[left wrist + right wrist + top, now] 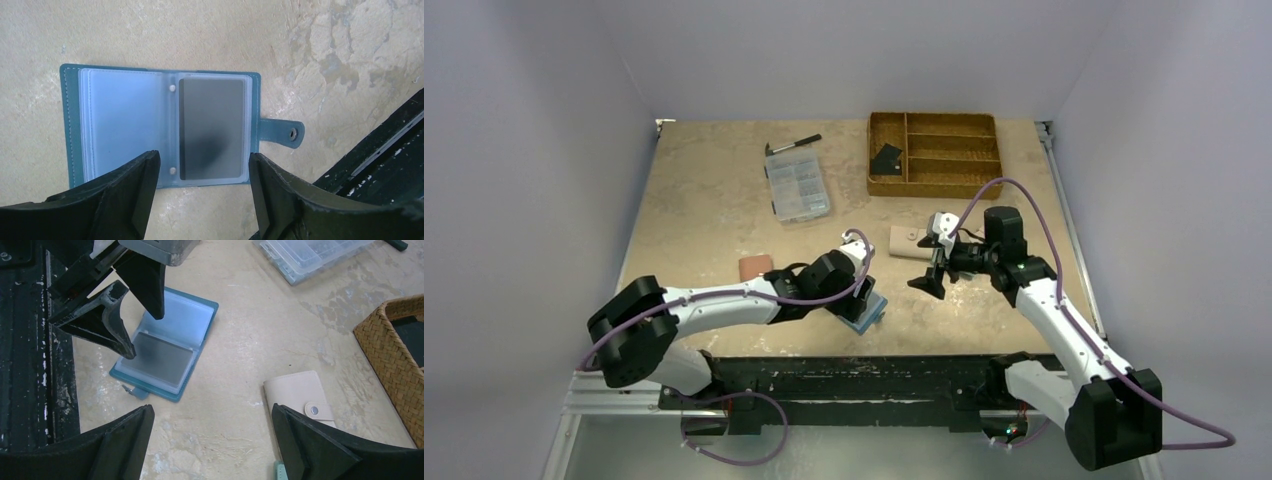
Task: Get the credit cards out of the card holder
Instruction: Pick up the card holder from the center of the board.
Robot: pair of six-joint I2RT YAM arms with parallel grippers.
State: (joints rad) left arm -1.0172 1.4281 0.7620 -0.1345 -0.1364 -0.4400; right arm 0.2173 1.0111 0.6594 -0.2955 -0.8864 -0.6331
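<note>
Open and flat on the tabletop (714, 200), near its 6 o'clock edge: the card holder (160, 125), pale blue inside facing up, snap tab (285, 132) sticking out at 3 o'clock in the left wrist view. In its right-hand clear sleeve, a greyish card (212, 127). Just above, the left gripper (203, 165), fingers apart on either side of that card's near edge, clamped on nothing; contact with the sleeve impossible to tell. At 2 o'clock from the holder, the right gripper (212, 412), fingers spread wide and empty, beside a beige wallet (295, 395).
</note>
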